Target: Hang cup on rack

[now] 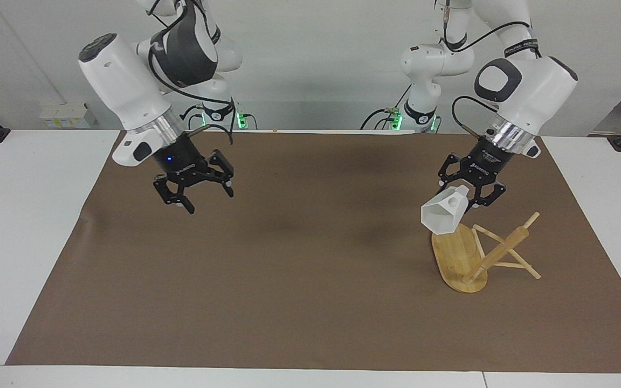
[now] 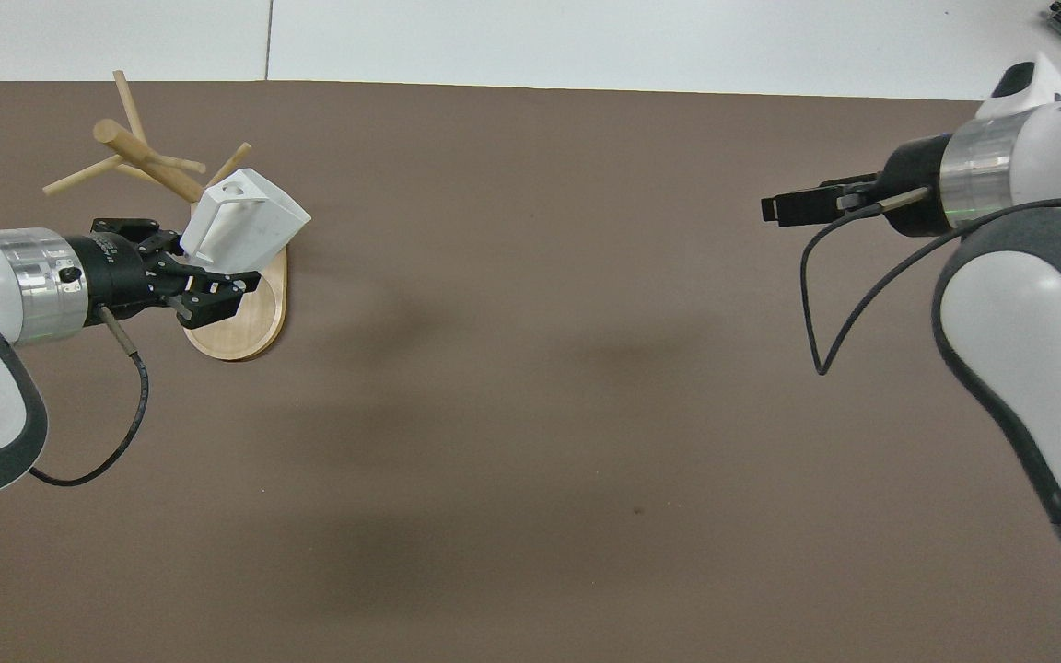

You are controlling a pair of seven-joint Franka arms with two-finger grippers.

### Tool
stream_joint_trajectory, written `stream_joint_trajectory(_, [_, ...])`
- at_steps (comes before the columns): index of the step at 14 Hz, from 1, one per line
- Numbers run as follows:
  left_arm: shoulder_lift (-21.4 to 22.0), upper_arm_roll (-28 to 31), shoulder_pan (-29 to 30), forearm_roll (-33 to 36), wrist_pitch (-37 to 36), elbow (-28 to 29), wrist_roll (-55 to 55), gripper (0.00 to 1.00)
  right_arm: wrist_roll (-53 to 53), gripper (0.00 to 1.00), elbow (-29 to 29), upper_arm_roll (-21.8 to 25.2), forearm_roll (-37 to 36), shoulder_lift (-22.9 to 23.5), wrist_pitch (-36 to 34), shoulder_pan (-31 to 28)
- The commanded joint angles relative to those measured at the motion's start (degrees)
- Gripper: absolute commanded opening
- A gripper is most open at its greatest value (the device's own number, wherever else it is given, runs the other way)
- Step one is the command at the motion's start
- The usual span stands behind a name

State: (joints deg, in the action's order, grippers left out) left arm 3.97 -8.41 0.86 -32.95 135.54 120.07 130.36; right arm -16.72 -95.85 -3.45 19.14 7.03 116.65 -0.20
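Over the right arm's end of the brown mat (image 1: pixel 289 280), the right gripper (image 1: pixel 198 193) hangs in the air with its fingers spread and nothing in them. At the left arm's end, the left gripper (image 1: pixel 469 186) is clamped on the white cup (image 1: pixel 442 214) by its body, holding it tilted just above the oval base of the rack (image 1: pixel 464 258), whose post leans steeply.

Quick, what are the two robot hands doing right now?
Left gripper: shut on the cup, up in the air over the rack.
Right gripper: open, holding nothing.
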Motion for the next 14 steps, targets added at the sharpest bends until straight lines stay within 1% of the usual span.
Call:
stream_joint_trajectory(1, [-0.81, -0.20, 0.02, -0.01, 2.98, 0.69, 3.49, 0.00, -3.49, 1.00, -1.36, -0.86, -6.18, -3.16, -3.36, -5.24])
stream_joint_trajectory(4, [-1.95, -0.20, -0.24, -0.01, 4.73, 0.52, 4.54, 0.00, -3.32, 1.00, -1.27, -0.86, -16.82, -5.36, -3.54, -8.32])
stream_joint_trajectory(6, [-2.83, -0.20, 0.11, -0.01, 5.44, 0.17, 6.04, 0.00, -2.97, 1.00, -1.01, -0.59, -17.73, -5.45, -4.15, -10.07])
stream_joint_trajectory(8, [-3.53, -0.20, 0.20, -0.01, 5.70, -0.27, 7.09, 0.00, -2.10, 1.00, -0.57, -0.24, -18.78, -5.45, -6.95, -10.79])
stream_joint_trajectory(10, [-3.53, -0.20, 0.11, -0.01, 5.44, -0.28, 7.36, 0.00, 2.89, 1.00, 1.87, -0.41, -22.02, -5.45, -12.99, -10.53])
stream_joint_trajectory(12, [-3.62, -0.20, 0.11, -0.01, 5.62, -0.27, 8.94, 0.00, 6.08, 1.00, 4.95, -0.94, -22.04, -5.19, -19.33, -10.26])
stream_joint_trajectory(14, [-3.97, -0.20, 0.20, -0.09, 5.62, -0.27, 9.82, 0.00, 6.00, 1.00, 7.24, -0.94, -21.16, -5.10, -22.42, -10.26])
